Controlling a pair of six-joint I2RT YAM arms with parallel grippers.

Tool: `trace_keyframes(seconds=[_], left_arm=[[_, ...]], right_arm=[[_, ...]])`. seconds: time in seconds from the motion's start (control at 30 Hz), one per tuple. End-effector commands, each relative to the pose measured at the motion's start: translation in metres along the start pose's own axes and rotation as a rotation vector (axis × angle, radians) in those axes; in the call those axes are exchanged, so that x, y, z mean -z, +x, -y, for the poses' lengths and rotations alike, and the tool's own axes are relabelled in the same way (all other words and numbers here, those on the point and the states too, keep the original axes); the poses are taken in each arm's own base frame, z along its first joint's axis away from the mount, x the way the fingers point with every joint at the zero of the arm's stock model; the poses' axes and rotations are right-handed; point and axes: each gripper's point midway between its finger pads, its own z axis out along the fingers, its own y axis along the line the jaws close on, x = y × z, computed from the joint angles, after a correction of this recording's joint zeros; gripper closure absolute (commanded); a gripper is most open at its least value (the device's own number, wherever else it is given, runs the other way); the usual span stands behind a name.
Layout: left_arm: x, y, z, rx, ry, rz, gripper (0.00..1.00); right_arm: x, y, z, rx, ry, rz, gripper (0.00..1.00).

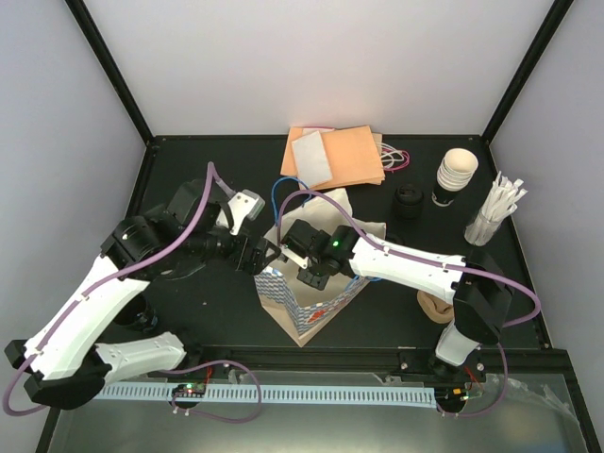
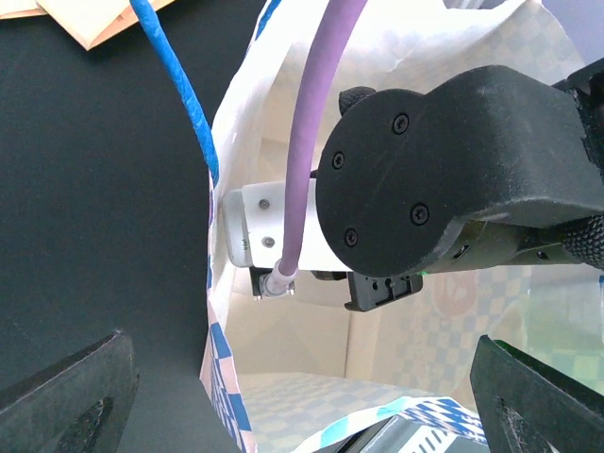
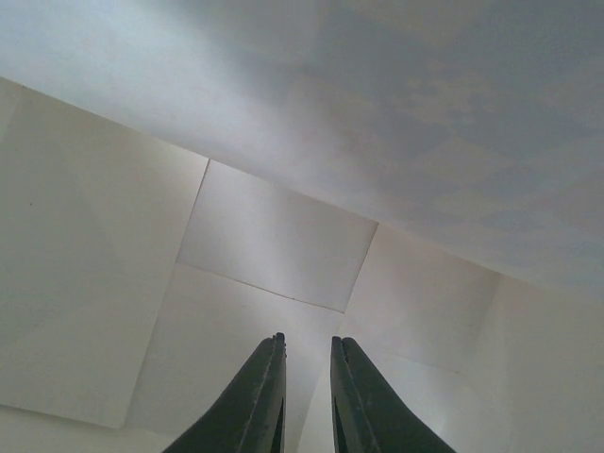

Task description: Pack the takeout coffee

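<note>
A paper bag [image 1: 316, 300] with blue and white checks stands in the middle of the table, its mouth facing up. My right gripper [image 1: 304, 269] reaches into that mouth. In the right wrist view its fingers [image 3: 267, 387] stand a narrow gap apart, nothing between them, over the bag's bare pale inside [image 3: 274, 245]. My left gripper [image 1: 267, 255] is wide open at the bag's left rim [image 2: 219, 377], holding nothing. The takeout coffee [image 1: 409, 200] looks like a small round black lid at the back right, far from both grippers.
A tall stack of cream cups [image 1: 456, 175] and a holder of white sticks [image 1: 495, 212] stand at the back right. Orange napkins [image 1: 335, 156] lie at the back. A brown pulp carrier [image 1: 436, 307] sits under the right arm. A purple cable crosses the bag mouth, which has blue cord handles.
</note>
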Motion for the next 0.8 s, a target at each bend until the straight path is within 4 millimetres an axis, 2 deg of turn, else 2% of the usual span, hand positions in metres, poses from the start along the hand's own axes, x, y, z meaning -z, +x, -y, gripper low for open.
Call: trace_keyframes(seconds=[0.0,0.27,0.77], left_arm=[[0.000,0.001,0.000,-0.040,0.000,-0.010,0.01],[-0.023,0.015,-0.004,-0.038,-0.013,-0.139,0.01],[-0.028,0.021,0.002,-0.053,0.019,-0.201,0.01]], right_arm=[[0.006,-0.003,0.005,-0.014,0.018,0.033,0.82],[0.006,-0.008,0.005,-0.015,0.014,0.050,0.83],[0.004,-0.008,0.004,-0.013,0.010,0.046,0.83]])
